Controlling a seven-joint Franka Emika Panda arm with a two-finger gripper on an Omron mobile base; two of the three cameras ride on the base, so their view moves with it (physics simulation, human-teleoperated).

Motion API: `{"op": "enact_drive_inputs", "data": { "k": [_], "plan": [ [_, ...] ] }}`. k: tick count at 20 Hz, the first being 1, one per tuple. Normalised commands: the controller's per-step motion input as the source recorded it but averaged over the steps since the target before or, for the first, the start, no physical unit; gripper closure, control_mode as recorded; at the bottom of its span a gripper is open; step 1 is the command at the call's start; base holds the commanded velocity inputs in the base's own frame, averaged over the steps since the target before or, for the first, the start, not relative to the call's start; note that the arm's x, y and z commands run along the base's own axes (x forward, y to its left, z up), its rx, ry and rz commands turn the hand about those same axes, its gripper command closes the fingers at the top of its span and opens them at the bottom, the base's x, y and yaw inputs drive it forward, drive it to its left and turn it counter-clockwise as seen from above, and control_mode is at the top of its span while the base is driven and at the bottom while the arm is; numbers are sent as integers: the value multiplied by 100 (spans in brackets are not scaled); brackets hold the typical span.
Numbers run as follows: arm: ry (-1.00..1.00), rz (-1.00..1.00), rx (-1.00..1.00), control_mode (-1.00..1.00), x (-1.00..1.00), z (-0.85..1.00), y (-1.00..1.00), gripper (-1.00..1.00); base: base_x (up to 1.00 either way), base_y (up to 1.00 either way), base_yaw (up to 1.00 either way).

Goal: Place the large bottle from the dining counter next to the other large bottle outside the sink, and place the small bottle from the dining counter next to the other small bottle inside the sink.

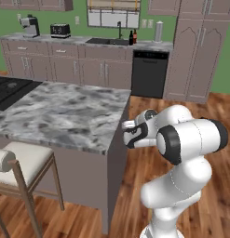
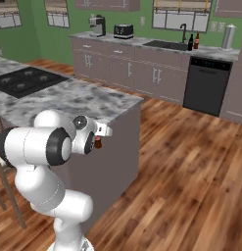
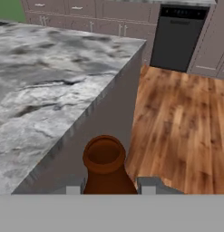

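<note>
A brown bottle with an open round mouth stands between my two fingertips, and my gripper is shut on it. The bottle hangs just off the corner of the marble dining counter, over the wood floor. From the right base camera a bit of the brown bottle shows under my gripper. On the far counter, beside the sink, stand a dark bottle and a red bottle; the same dark bottle and red bottle stand right of the sink.
A black dishwasher sits below the far counter. A cooktop lies on the island's left part. A stool stands at the island's near side. Open wood floor stretches between island and far cabinets. A coffee machine and toaster sit at far left.
</note>
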Motion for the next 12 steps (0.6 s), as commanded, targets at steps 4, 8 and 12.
{"op": "enact_drive_inputs", "data": {
  "k": [4, 8, 12],
  "plan": [
    [0, 0, 0, 100, 0, 0, 0, 100, 52, -78, -16],
    [0, 0, 0, 100, 0, 0, 0, 100, 56, -80, -16],
    [0, 0, 0, 100, 0, 0, 0, 100, 58, -78, -16]
  ]
}}
